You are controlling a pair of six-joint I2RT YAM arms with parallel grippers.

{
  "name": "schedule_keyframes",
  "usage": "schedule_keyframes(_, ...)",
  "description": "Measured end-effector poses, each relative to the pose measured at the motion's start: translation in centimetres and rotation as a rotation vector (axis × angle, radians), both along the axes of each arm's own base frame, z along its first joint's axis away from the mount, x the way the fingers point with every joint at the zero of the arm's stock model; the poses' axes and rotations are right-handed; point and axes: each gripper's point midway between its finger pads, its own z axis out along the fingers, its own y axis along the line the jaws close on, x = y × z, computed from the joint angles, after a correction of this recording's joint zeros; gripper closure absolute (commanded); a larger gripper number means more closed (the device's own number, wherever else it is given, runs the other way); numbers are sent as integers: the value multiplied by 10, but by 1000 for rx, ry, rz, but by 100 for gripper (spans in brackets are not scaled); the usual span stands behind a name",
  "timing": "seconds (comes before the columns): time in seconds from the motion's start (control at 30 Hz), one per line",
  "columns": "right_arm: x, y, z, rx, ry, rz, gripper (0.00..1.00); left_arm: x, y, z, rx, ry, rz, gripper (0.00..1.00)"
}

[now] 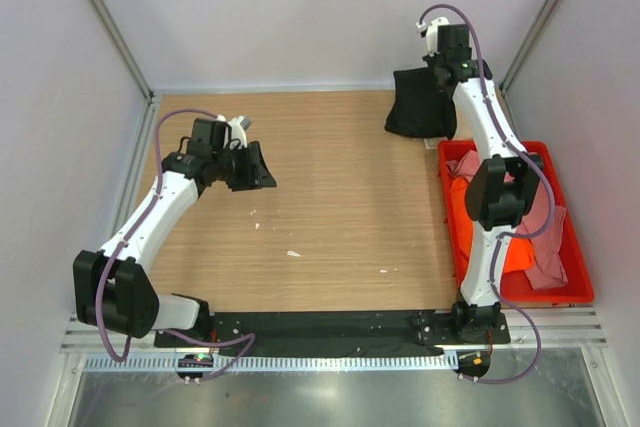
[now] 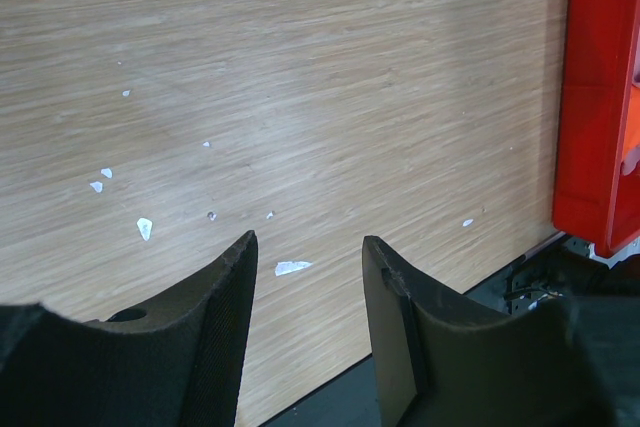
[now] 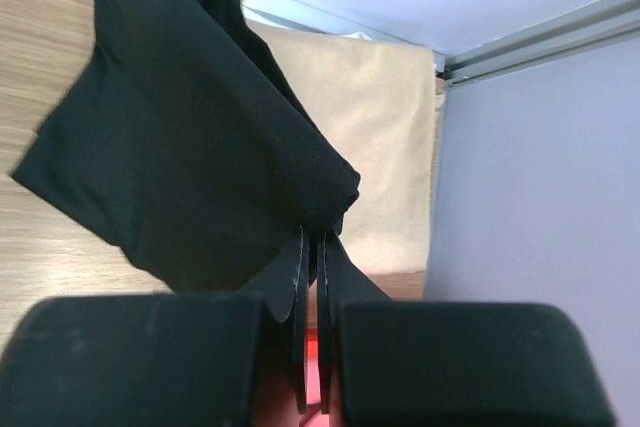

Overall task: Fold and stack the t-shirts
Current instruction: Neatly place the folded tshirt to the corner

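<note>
The right claw [image 3: 312,247] is pinched shut on a bunched edge of the black t-shirt [image 3: 190,147], holding it up at the far right corner of the desk [image 1: 330,197] so the cloth hangs down in a loose drape. Right behind it the tan t-shirt [image 3: 375,117] lies flat against the back wall. It looks folded, though I can only see part of it.

The left claw [image 2: 308,240] is partly open with nothing in it, hovering over bare wood on the left side, well apart from the cloth. The orange t-shirt [image 1: 515,252] and the pink t-shirt [image 1: 548,259] lie crumpled in the red crate [image 1: 530,299] along the right edge.

My read is that the black one is the shirt in hand — either about to be laid out for folding or brought over to go on the tan one. From how it hangs I can't tell which. It doesn't look tidy, but that doesn't settle it; the next move probably needs it lowered, either onto open desk and drawn flat or onto the tan t-shirt in the far right corner
</note>
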Motion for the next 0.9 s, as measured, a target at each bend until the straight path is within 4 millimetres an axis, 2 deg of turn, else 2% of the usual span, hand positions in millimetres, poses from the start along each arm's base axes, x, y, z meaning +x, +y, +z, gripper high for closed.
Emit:
schedule_keyframes(0.3, -7, -6, 31, 10, -55, 16, 99, 0, 0, 0, -2, 1, -2, 53)
schedule_keyframes(0.73, -13, -12, 46, 9, -76, 23, 99, -1, -1, 0, -5, 2, -4, 52)
schedule_keyframes(0.9, -20, -14, 61, 29, -97, 36, 99, -1, -1, 0, -5, 2, -3, 52)
